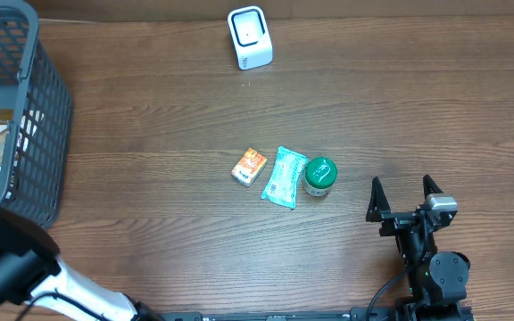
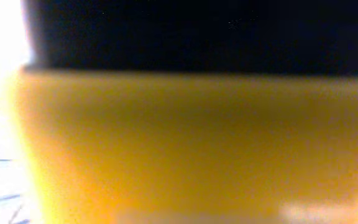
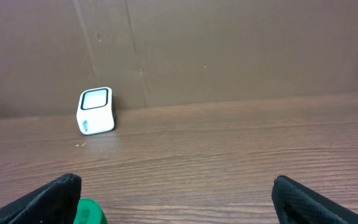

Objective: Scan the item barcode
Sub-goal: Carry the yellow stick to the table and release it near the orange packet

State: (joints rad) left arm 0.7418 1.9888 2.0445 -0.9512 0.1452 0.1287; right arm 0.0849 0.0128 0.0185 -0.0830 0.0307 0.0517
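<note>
Because a blurred yellow item (image 2: pixel 191 143) fills the left wrist view, the left fingers are judged to hold it. It is held up above the desk. It is judged light and best pinched by its sides. The right fingers (image 1: pixel 402 185) are spread wide, empty.

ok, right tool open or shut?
Open. Right tool: its fingers stand wide apart in both overhead and wrist views, nothing gripped.
</note>
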